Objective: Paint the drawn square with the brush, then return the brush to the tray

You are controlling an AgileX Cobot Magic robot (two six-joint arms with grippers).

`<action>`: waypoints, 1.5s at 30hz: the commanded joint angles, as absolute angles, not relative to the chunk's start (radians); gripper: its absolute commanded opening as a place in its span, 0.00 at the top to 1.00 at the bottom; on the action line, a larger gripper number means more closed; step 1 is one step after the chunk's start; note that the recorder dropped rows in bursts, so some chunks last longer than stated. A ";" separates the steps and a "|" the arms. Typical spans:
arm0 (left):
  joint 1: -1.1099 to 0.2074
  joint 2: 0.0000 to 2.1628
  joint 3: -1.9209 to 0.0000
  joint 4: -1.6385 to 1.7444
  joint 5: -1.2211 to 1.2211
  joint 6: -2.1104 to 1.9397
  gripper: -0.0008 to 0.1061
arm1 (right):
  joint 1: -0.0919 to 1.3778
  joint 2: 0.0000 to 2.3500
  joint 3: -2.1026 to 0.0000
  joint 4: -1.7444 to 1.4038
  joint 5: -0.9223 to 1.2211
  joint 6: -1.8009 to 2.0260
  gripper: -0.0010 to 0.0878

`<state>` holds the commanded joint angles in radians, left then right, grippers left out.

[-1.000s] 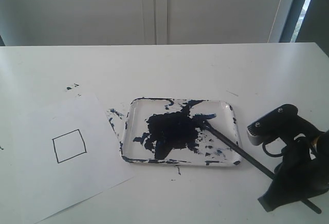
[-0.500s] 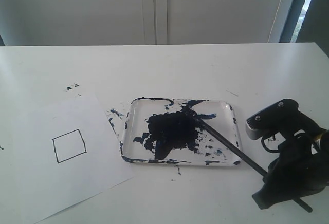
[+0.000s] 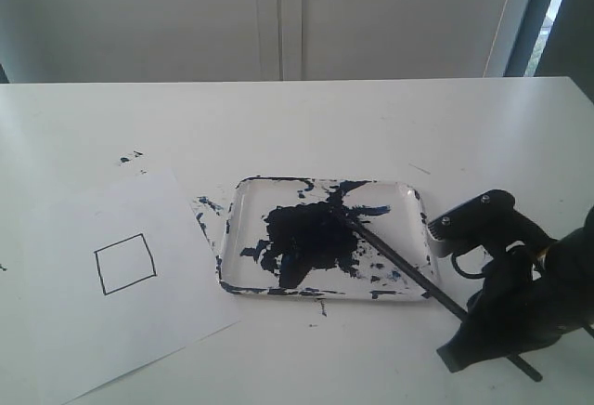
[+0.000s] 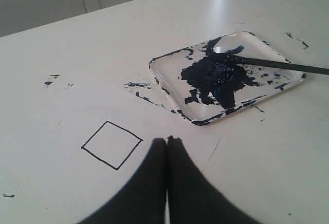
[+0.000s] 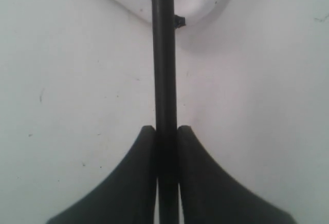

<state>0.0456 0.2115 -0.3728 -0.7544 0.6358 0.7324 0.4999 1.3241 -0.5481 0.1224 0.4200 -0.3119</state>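
Right end effector clamps the brush, tip down in the tray: load lightly, lift clear, then carry to the blank square.

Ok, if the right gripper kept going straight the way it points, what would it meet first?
Either the tray, at its corner rim, or the table just off it; which one can't be told. The right gripper, shut on the brush, is by that corner, but its height is unclear.

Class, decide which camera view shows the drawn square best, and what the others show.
The left wrist view: the drawn square sits close, large, its whole outline visible, inside blank. The exterior view shows it whole but smaller. The right wrist view misses it.
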 joint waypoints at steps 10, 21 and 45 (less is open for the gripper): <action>0.046 0.211 -0.373 -0.754 0.636 0.732 0.99 | 0.500 1.295 -0.546 0.122 0.482 -0.312 0.99; 0.046 0.211 -0.373 -0.754 0.636 0.732 0.99 | 0.500 1.225 -0.546 0.157 0.471 -0.316 0.99; 0.046 0.387 -0.373 -0.681 0.418 0.868 0.59 | 0.500 1.166 -0.649 0.390 0.573 -0.499 0.99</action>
<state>0.0456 0.3865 -0.3728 -0.6811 0.4177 0.8683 0.4999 1.1659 -0.6495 0.3898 0.5730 -0.4986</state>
